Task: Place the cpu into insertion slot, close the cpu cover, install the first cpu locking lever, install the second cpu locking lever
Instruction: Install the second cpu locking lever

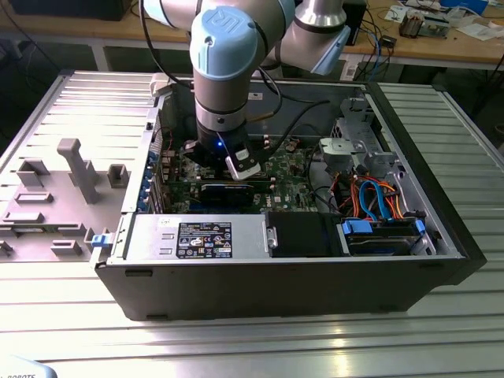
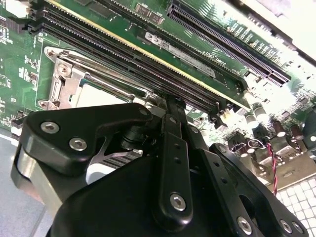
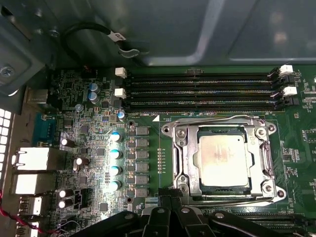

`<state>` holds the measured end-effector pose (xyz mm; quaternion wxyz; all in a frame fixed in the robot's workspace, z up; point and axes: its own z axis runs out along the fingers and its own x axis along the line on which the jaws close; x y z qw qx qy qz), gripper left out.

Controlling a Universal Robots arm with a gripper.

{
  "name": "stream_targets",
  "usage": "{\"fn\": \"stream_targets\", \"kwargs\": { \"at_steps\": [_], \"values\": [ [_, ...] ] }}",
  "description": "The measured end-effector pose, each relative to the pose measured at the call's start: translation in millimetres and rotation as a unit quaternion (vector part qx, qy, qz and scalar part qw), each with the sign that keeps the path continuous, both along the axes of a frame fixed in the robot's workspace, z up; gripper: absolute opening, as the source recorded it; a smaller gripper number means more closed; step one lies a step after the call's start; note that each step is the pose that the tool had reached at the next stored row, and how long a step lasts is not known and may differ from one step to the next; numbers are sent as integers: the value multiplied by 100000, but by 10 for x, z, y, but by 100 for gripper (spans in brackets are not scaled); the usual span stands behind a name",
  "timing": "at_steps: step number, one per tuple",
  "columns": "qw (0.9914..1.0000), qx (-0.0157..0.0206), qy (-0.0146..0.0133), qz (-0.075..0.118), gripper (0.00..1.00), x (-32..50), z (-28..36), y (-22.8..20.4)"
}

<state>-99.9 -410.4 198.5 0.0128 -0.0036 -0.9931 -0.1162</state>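
Inside the open computer case (image 1: 441,236) on the ribbed metal table (image 1: 236,339), the exterior view shows the grey and pale-blue arm (image 1: 228,55) reaching straight down over the green motherboard (image 1: 291,169), its wrist low above the board; a long black graphics card (image 1: 228,191) lies just in front of it, a grey moulded tray (image 1: 55,205) rests on the table toward the exterior view's left, and a cluttered wooden bench (image 1: 441,39) stands behind. Seen in the second wrist view, the black pincer (image 2: 168,106) hangs close over the board beside the long memory slots (image 2: 148,64); it is shut, and nothing shows in its grip. Behind its linkage the silver cpu cover (image 2: 74,79) and a patch of the cpu (image 2: 98,91) peek out. Seen in the first wrist view, the cpu (image 3: 220,155) sits flat in the insertion slot (image 3: 195,163), its silver-grey top framed by the cpu cover (image 3: 185,148) lying down around it, with wire levers (image 3: 212,121) running along the frame's edges. The pincer's tips (image 3: 170,205) stand just beside the socket's edge, near a row of blue-topped capacitors (image 3: 115,160).
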Motion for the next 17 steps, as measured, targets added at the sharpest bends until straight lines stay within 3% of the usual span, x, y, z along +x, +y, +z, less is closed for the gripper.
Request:
{"fn": "stream_targets", "kwargs": {
  "at_steps": [5, 13, 17],
  "values": [
    [100000, 15, 3, -7, 11, -9, 38, 1],
    [100000, 47, 4, -5, 11, -13, 160, 0],
    [100000, 43, 13, -4, 11, -13, 165, 0]
  ]
}}
